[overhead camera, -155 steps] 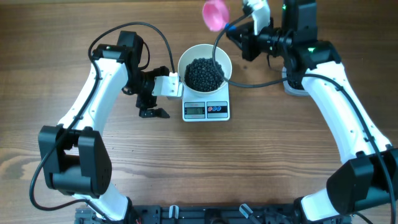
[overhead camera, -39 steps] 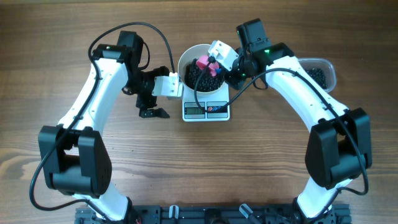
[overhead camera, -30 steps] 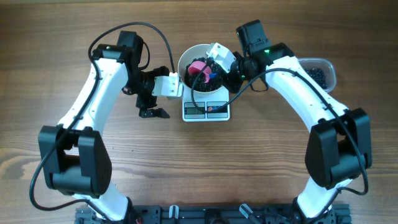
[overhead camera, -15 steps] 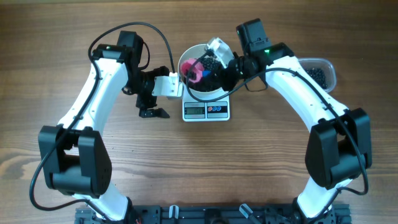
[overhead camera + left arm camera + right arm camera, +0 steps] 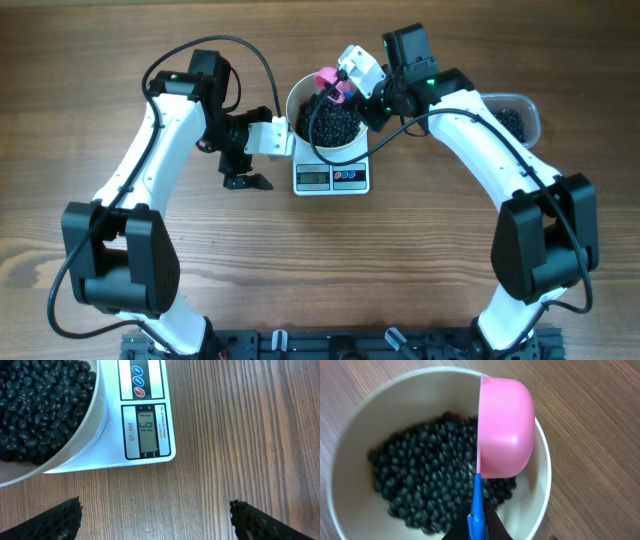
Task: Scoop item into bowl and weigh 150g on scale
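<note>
The right fingers [image 5: 487, 527] clench the blue handle of a pink scoop [image 5: 505, 430], its cup tipped just ahead of them over the black beans [image 5: 410, 480] in the white bowl [image 5: 350, 440]. The left fingers [image 5: 50, 522] stand spread, empty; the scale [image 5: 150, 435] bearing the bowl sits just ahead.

Wood-grain desk [image 5: 400, 260] right across, brown planks running side to side. Flat on it, just to the right of the left pincer [image 5: 244, 170], sits the white scale [image 5: 332, 177], close by but not touching. From the left wrist, its display end lies square on the boards, with bare wood showing between the pincer's fingertips. Well off to the right of the right pincer [image 5: 345, 88], a clear tub [image 5: 515, 115] with dark beans rests on the desk, partly behind the arm.
</note>
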Controlling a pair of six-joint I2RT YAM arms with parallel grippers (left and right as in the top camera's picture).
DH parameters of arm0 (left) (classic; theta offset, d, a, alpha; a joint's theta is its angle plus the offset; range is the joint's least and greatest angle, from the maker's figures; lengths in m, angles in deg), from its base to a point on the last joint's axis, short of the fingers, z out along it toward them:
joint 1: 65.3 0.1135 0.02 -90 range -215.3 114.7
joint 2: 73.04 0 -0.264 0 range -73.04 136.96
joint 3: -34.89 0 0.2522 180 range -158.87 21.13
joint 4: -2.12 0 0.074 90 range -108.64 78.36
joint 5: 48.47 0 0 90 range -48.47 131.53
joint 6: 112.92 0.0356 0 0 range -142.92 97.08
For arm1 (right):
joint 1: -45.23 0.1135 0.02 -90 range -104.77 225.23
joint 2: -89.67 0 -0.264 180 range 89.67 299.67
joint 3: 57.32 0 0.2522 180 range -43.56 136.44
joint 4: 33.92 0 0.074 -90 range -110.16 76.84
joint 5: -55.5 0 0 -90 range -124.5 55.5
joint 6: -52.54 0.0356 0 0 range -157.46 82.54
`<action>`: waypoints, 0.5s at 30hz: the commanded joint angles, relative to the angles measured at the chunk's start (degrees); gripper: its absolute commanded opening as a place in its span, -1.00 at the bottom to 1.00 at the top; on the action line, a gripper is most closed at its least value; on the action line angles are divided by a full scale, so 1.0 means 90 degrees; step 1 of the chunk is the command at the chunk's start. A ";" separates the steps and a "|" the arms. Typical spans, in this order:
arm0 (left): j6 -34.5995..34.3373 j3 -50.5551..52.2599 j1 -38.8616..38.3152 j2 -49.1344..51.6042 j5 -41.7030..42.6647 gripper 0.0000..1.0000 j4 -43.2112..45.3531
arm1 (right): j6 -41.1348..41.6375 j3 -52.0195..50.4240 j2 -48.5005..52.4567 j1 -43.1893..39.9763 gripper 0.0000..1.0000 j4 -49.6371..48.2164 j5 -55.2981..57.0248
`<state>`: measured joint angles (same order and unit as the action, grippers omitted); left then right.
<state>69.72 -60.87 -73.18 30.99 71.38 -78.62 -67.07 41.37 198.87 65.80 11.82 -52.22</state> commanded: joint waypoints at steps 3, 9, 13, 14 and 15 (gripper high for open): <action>-0.0012 0.0046 -0.0019 0.0002 0.0007 1.00 -0.0002 | -0.0391 0.0068 0.0141 -0.0019 -0.91 0.0384 0.0265; -0.0012 0.0046 -0.0017 0.0002 0.0010 1.00 -0.0002 | -0.0398 -0.0032 0.0153 -0.0015 -0.91 0.0724 -0.0425; -0.0012 0.0046 -0.0017 0.0002 0.0007 1.00 -0.0002 | -0.0398 -0.0032 0.0153 -0.0015 -0.91 0.0852 -0.0833; -0.0012 0.0046 -0.0017 0.0002 0.0007 0.99 -0.0002 | -0.0398 -0.0032 0.0153 -0.0015 -0.91 0.0913 -0.0906; -0.0012 0.0046 -0.0019 0.0002 0.0010 1.00 -0.0002 | -0.0396 -0.0032 0.0153 -0.0015 -0.91 0.0974 -0.0925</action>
<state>69.72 -60.87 -73.18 30.99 71.38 -78.62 -69.93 41.34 198.98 65.80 19.52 -55.93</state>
